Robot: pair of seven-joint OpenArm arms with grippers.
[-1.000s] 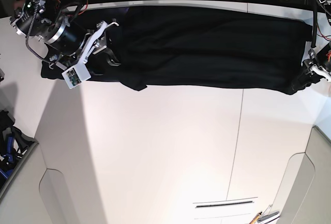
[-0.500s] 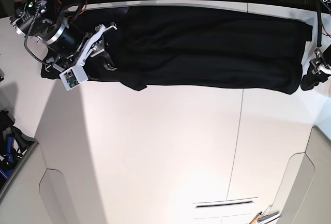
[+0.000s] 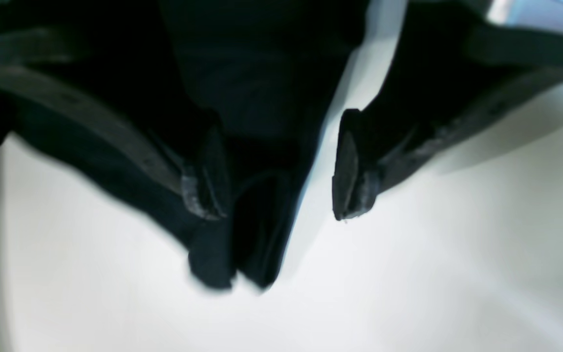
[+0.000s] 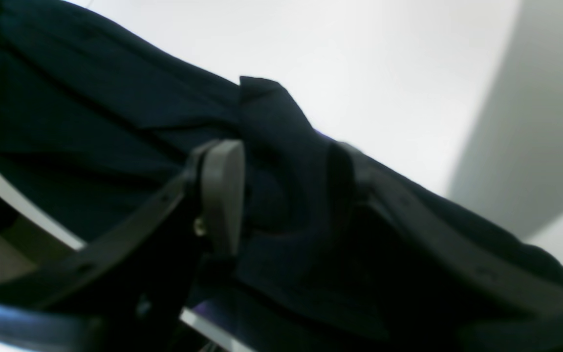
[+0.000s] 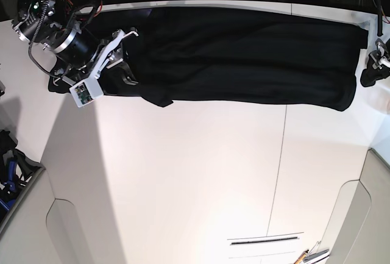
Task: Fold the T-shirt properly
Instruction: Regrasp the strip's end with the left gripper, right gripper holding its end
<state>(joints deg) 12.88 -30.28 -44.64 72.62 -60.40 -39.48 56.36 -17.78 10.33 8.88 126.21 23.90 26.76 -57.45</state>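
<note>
There was one T-shirt point(image 5: 244, 57) on one table point(image 5: 195, 178). Two grippers were visible: left gripper point(image 5: 370, 72), right gripper point(image 5: 119, 57).

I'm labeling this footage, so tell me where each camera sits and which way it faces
Base: overhead, looking down on the white table, T-shirt along the far edge, both arms showing.
Left wrist: on the left gripper, facing down at the shirt's corner, fingers apart.
Right wrist: on the right gripper, fingers straddling a cloth fold.
All views share the T-shirt.

The black T-shirt point(image 5: 244, 57) lies flat along the far edge of the white bench point(image 5: 201, 185), folded into a long, slightly wrinkled band.
</note>
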